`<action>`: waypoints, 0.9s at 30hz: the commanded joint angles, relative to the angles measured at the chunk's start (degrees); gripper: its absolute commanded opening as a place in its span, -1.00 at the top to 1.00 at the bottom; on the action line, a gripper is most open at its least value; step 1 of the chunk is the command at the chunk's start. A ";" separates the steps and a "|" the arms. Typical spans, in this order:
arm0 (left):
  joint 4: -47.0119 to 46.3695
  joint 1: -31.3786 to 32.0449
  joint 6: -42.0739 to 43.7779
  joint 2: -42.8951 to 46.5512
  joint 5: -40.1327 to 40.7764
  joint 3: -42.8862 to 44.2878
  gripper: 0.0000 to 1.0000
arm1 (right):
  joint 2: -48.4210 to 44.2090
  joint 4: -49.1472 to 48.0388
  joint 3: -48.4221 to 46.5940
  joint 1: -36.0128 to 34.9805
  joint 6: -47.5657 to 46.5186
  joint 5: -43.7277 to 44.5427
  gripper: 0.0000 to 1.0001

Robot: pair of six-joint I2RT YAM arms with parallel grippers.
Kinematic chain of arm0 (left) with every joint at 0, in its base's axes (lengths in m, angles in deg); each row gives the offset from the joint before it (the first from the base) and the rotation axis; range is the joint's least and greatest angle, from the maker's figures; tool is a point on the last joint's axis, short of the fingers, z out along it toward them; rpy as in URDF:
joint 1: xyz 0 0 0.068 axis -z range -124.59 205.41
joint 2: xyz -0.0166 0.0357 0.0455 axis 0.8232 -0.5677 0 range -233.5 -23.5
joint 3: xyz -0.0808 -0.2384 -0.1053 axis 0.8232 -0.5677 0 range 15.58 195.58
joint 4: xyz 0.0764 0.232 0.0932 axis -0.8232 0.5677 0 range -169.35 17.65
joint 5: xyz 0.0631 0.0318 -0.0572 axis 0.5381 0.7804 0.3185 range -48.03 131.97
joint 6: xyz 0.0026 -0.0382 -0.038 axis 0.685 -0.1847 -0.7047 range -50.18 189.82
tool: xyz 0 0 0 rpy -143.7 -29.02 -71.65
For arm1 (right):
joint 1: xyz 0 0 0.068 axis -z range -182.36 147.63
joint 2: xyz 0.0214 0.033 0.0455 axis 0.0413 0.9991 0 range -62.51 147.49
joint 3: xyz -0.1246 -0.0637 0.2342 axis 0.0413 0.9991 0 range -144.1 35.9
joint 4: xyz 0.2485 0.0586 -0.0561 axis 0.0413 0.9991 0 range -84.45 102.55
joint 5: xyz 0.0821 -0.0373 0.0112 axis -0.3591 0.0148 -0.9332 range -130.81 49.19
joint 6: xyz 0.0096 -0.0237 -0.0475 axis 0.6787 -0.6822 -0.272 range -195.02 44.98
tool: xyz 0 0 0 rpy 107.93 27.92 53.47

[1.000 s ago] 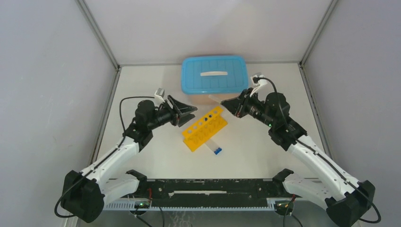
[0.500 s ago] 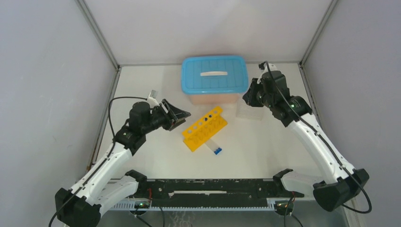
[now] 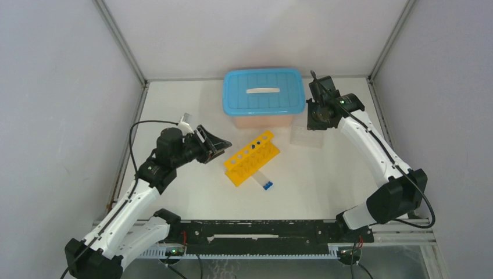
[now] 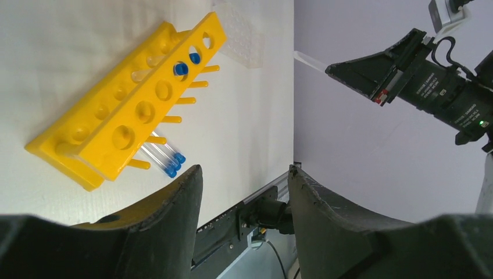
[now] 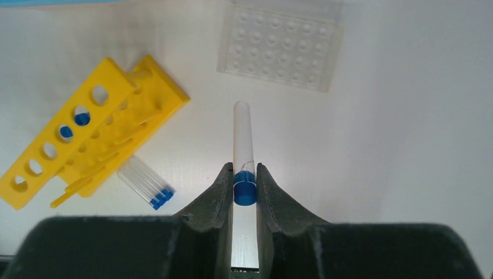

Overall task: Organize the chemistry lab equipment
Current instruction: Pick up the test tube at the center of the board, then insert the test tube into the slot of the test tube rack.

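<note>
A yellow rack lies mid-table with two blue-capped tubes standing in its holes. Several more capped tubes lie flat beside its near end. The clear tray sits to the right of the rack. High above that tray, my right gripper points down, shut on the blue cap of a clear tube that sticks out past the fingertips. Left of the rack, my left gripper hangs above the table, open, with nothing between its fingers.
A clear storage box with a blue lid stands at the back middle, just behind the rack and beside the right gripper. Grey walls close in the table on three sides. The black bar carrying the arm bases runs along the near edge.
The right arm has swung to the right, still holding the tube, and now points down above the tray. The left gripper has drawn slightly back to the left.
</note>
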 commanded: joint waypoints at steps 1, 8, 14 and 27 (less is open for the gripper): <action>0.52 -0.33 2.82 1.07 1.08 2.56 -0.19 | 3.09 3.31 -4.81 1.07 -2.15 2.16 0.73; 2.05 -0.32 4.36 0.68 1.63 3.67 -0.19 | 10.48 6.13 -11.05 2.42 -3.44 3.18 0.78; 2.77 -0.24 5.05 0.49 1.86 4.24 -0.19 | 15.14 7.70 -13.70 5.10 -4.32 1.40 0.79; 2.82 -0.36 4.92 -0.83 2.05 4.64 -0.19 | 20.63 4.86 -10.89 7.95 -5.84 -1.88 0.80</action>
